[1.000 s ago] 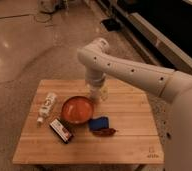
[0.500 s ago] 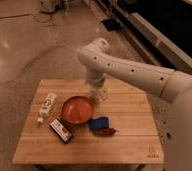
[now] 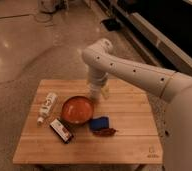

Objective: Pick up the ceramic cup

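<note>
The ceramic cup (image 3: 104, 92) is a small pale cream cup on the wooden table (image 3: 134, 125), just behind the right rim of the orange bowl (image 3: 78, 109). It is partly hidden by my arm. My gripper (image 3: 96, 93) hangs straight down from the white arm, right at the cup's right side, with the cup between it and the bowl. A pale yellowish finger shows below the arm's wrist.
A long white bottle (image 3: 47, 106) lies at the table's left. A dark snack packet (image 3: 61, 130) lies in front of the bowl. A blue object (image 3: 99, 122) and a red-brown one (image 3: 105, 132) lie to the bowl's right front. Polished floor surrounds the table.
</note>
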Tool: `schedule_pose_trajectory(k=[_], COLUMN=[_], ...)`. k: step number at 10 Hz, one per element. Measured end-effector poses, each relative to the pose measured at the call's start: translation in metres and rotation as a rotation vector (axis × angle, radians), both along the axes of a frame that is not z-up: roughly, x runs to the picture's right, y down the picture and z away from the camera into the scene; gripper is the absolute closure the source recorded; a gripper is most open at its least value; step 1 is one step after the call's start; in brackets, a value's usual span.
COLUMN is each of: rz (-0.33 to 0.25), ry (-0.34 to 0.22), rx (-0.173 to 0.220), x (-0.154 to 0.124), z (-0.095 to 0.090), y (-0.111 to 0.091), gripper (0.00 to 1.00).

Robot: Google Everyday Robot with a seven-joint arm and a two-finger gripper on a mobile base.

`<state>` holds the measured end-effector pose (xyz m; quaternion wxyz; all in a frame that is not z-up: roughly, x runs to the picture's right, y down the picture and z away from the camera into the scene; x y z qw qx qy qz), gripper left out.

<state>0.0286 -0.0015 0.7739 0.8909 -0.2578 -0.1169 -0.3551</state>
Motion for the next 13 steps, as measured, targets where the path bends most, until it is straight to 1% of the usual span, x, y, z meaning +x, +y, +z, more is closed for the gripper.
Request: schedule_pose_trajectory(k=[1, 2, 3, 5, 9, 12, 13], rz=[0.01, 0.013, 0.019, 0.023, 0.016, -0.003, -0.013], ry=[-0.009, -0.017, -0.027, -0.044, -0.108, -0.125, -0.124], rx=[0.006, 0.009, 0.011, 0.007, -0.008, -0.024, -0.037], x=[0.013, 0.021, 0.035, 0.05, 0.053, 0.055, 0.057], z=[0.014, 0.022, 0.038, 0.058, 0.096, 0.115, 0.121], y=[-0.003, -0.005, -0.007, -0.008, -0.002, 0.007, 0.014], gripper=[0.2, 0.2, 0.2, 0.2, 0.2, 0.2, 0.23])
